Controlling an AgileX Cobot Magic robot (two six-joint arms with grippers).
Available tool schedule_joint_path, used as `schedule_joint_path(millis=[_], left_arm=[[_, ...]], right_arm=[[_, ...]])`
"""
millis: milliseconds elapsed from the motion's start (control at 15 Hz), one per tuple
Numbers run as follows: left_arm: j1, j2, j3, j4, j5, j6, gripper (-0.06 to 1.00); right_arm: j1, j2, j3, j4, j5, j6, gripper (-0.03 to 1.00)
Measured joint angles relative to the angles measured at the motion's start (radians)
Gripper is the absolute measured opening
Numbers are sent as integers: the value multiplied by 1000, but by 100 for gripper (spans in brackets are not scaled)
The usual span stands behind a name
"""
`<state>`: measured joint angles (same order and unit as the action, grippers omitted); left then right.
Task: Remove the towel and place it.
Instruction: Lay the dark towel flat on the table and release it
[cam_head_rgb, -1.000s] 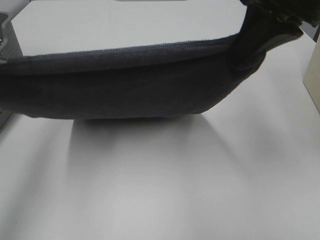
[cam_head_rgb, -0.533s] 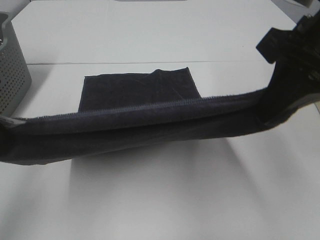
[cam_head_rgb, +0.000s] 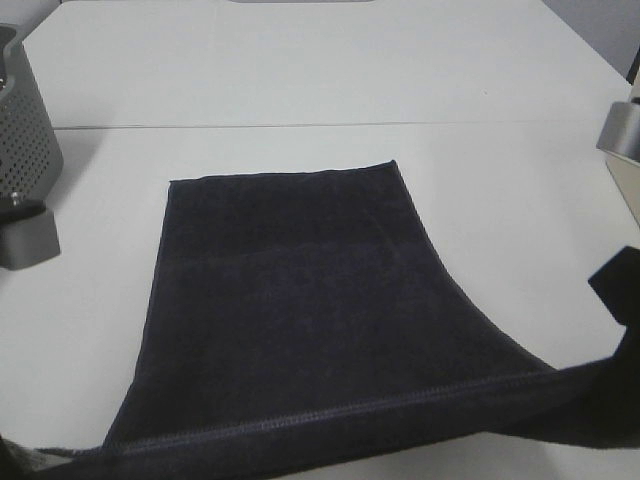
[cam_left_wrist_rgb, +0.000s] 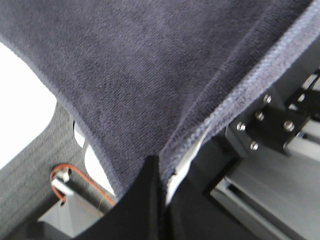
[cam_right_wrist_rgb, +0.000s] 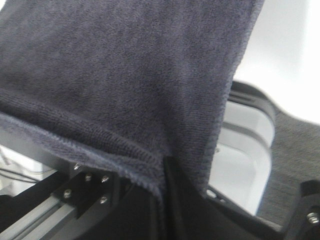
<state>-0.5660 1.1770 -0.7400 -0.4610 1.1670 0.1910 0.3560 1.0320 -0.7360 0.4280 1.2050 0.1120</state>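
The towel (cam_head_rgb: 290, 300) is very dark navy terry cloth with a stitched hem. Most of it lies spread flat on the white table (cam_head_rgb: 300, 90); its near hem is lifted off the table and stretched between my two grippers. My left gripper (cam_left_wrist_rgb: 160, 172) is shut on the towel (cam_left_wrist_rgb: 150, 75) at one near corner, almost out of the high view at the bottom left. My right gripper (cam_right_wrist_rgb: 165, 167) is shut on the towel (cam_right_wrist_rgb: 125, 75) at the other near corner, and shows as a dark shape (cam_head_rgb: 615, 395) at the bottom right of the high view.
A grey perforated basket (cam_head_rgb: 22, 120) stands at the table's left edge. A beige box (cam_head_rgb: 625, 150) stands at the right edge. A seam (cam_head_rgb: 300, 125) crosses the table behind the towel.
Both grippers have pulled the towel's held edge toward the near side and down. The towel, first hanging stretched in the air, now lies mostly flat on the table.
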Motion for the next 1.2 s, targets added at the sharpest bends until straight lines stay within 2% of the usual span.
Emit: schedule_joint_path(millis=[333, 667, 1200], left_arm=[[-64, -12, 69, -30, 0, -27, 0], [-64, 13, 78, -37, -8, -44, 0], [-64, 192, 76, -49, -25, -140, 0]], right_arm=[[-2, -158, 152, 78, 4, 85, 1], [-2, -110, 198, 77, 3, 83, 1], [-2, 200, 201, 42, -13, -78, 1]])
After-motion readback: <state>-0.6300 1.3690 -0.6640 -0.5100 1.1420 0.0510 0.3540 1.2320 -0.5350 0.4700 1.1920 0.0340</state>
